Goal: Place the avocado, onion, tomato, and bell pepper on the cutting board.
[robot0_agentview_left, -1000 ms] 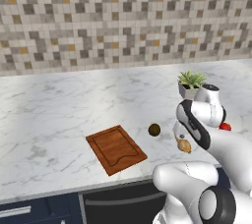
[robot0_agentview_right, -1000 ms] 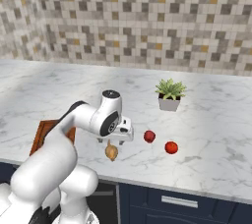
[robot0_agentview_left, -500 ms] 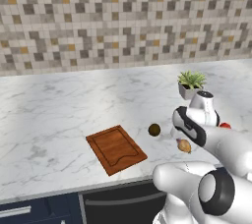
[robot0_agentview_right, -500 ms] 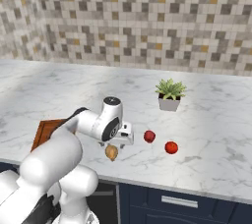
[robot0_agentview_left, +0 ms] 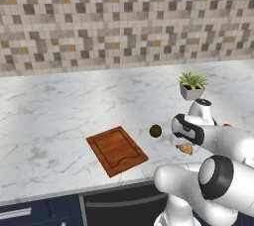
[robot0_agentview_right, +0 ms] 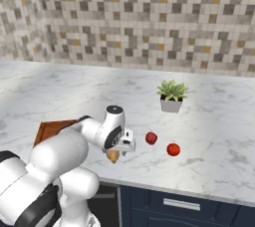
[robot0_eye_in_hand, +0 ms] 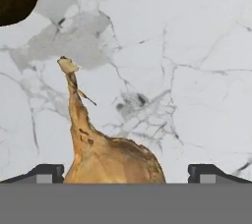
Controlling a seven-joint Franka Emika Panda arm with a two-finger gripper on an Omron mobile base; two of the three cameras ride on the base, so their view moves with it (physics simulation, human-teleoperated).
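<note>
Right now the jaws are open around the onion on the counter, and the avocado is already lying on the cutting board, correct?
Not quite. The avocado is not on the cutting board; it lies on the marble counter just off the board's far right corner, as the left base view shows. The rest holds: in the hand view the jaws stand open on either side of the onion, which is on the counter.

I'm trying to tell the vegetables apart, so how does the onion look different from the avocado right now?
The onion is tan-golden, while the avocado is dark olive-brown. The onion has a thin stalk sticking out; the avocado is a plain round ball. The onion sits under the tool, between its tips; the avocado lies apart, nearer the cutting board. Both are small and rest on the marble counter, not on the board.
</note>
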